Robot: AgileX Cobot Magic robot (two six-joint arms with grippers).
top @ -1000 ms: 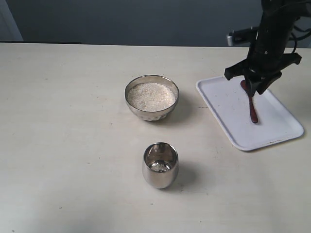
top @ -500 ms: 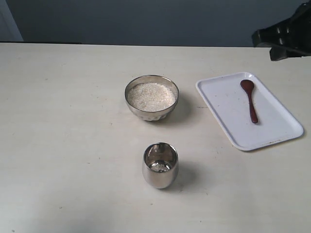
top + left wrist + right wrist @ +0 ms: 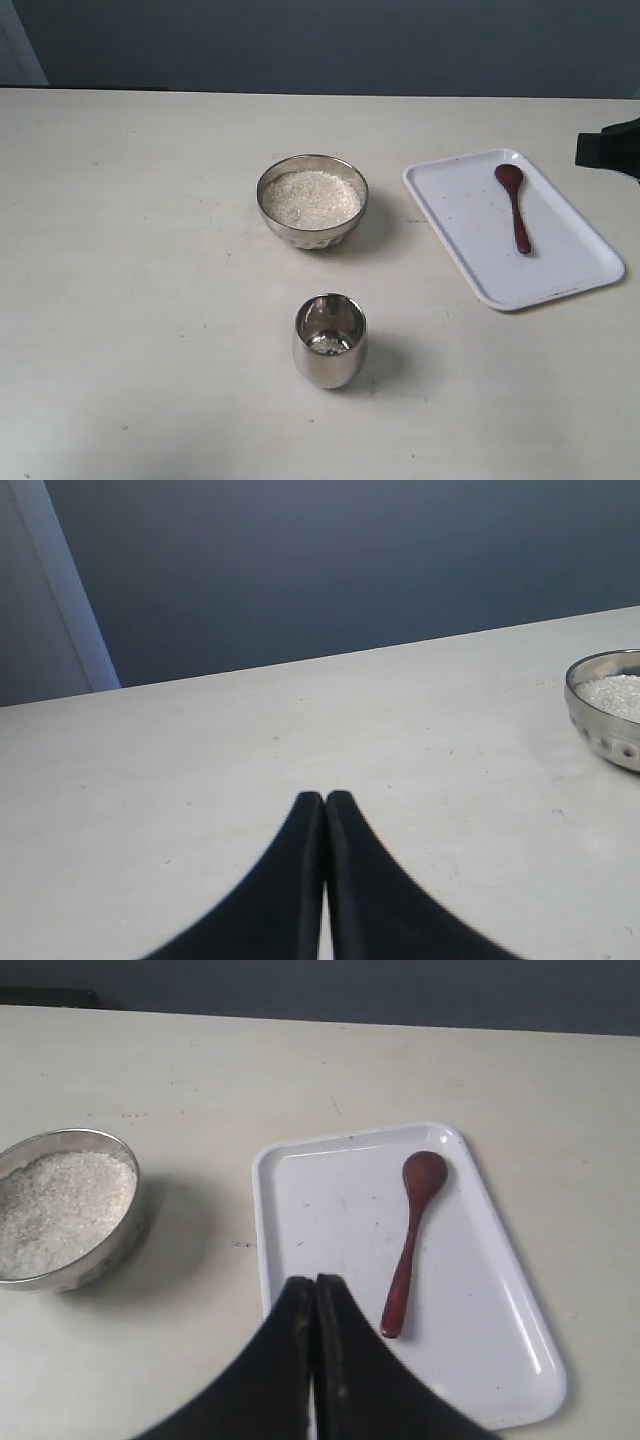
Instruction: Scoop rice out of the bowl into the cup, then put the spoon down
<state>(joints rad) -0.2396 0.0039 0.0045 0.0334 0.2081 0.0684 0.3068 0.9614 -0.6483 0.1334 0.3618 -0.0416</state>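
Note:
The steel bowl (image 3: 312,200) holds a heap of white rice (image 3: 311,198) at the table's middle. Nearer the front stands the steel cup (image 3: 330,340) with a few grains at its bottom. The reddish-brown wooden spoon (image 3: 516,205) lies loose on the white tray (image 3: 460,215), head toward the back. My right gripper (image 3: 314,1282) is shut and empty, hanging above the tray beside the spoon (image 3: 409,1243) with the bowl (image 3: 60,1210) off to one side; only a dark part of that arm (image 3: 612,148) shows at the exterior view's right edge. My left gripper (image 3: 324,798) is shut and empty over bare table, the bowl (image 3: 608,708) at the frame's edge.
The white tray (image 3: 320,1200) sits to the right of the bowl, its long side angled toward the front right. A dark wall runs behind the table's far edge.
The right arm has drawn back from over the spoon to the right edge of the exterior view, and its gripper has shut. The spoon stays on the tray.

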